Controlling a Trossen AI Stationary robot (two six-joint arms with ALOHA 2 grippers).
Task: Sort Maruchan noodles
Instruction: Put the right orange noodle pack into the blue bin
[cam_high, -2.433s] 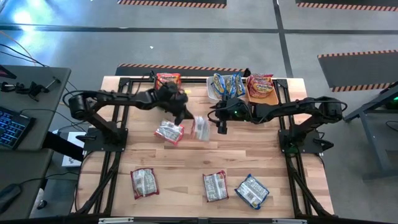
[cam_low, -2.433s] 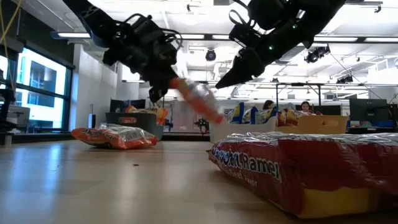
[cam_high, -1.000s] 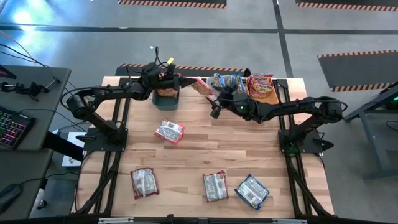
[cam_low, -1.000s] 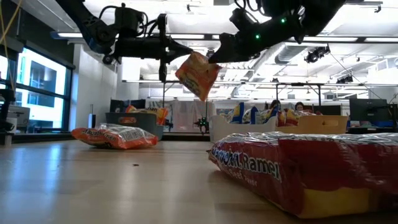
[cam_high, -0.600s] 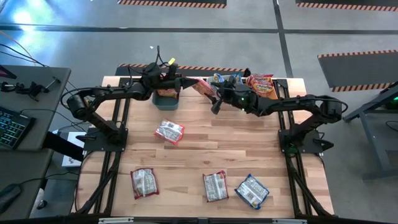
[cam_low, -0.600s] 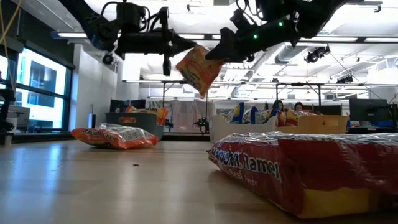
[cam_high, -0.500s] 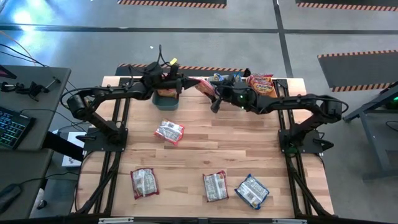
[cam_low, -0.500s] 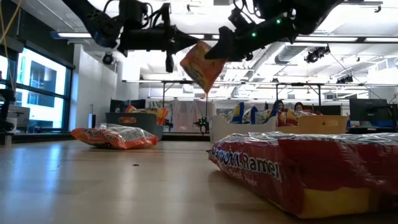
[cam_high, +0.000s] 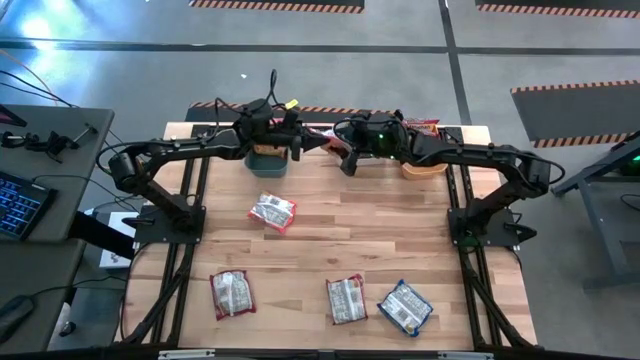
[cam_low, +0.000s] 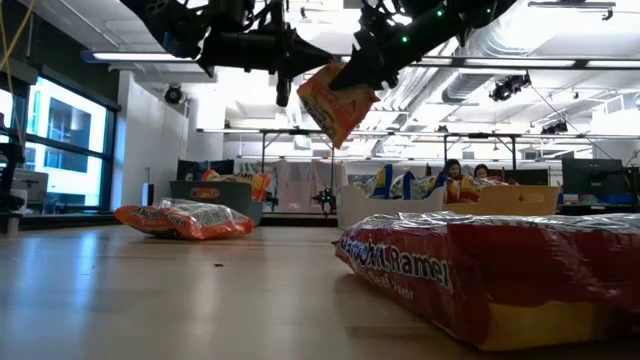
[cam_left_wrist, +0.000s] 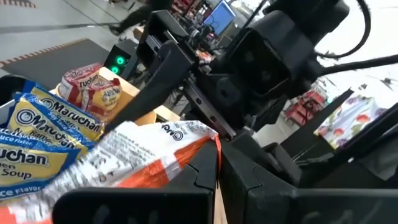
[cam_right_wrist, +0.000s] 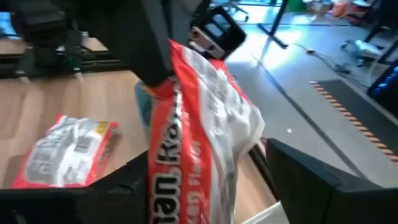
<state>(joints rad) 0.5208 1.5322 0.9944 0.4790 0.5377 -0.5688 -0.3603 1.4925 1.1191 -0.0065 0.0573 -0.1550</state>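
Pinched shut on one short end of an orange-fronted packet (cam_high: 325, 140), the left gripper (cam_high: 300, 143) holds it in the air just beside the teal bin (cam_high: 268, 163), on the side facing the right arm. In the low view the packet (cam_low: 335, 100) hangs well above the table, tilted, its upper end clamped and its lower corner drooping free. From above, its long axis runs roughly away from the teal bin toward the right arm, so the free end is the end farther from the bin.

At that free end is the right gripper (cam_high: 345, 154). Its fingers are spread, and in the right wrist view the packet (cam_right_wrist: 199, 124) stands edge-on between them, one dark finger (cam_right_wrist: 298, 177) on each side. Whether either pad already touches the wrapper cannot be told. The left wrist view shows the silvery back of the same packet (cam_left_wrist: 143, 155) lying across the left fingers, with the right arm's body close behind it.

This looks like a hand-over in mid-air. The relation that matters is that the packet's broad faces point at the right fingers' pads, so closing should catch it flat. The risk, as a judgement, is the slack, drooping corner slipping out if the left gripper lets go first. Other packets, such as one (cam_high: 272, 212) nearer the front than the teal bin, lie untouched on the table (cam_high: 400, 240).
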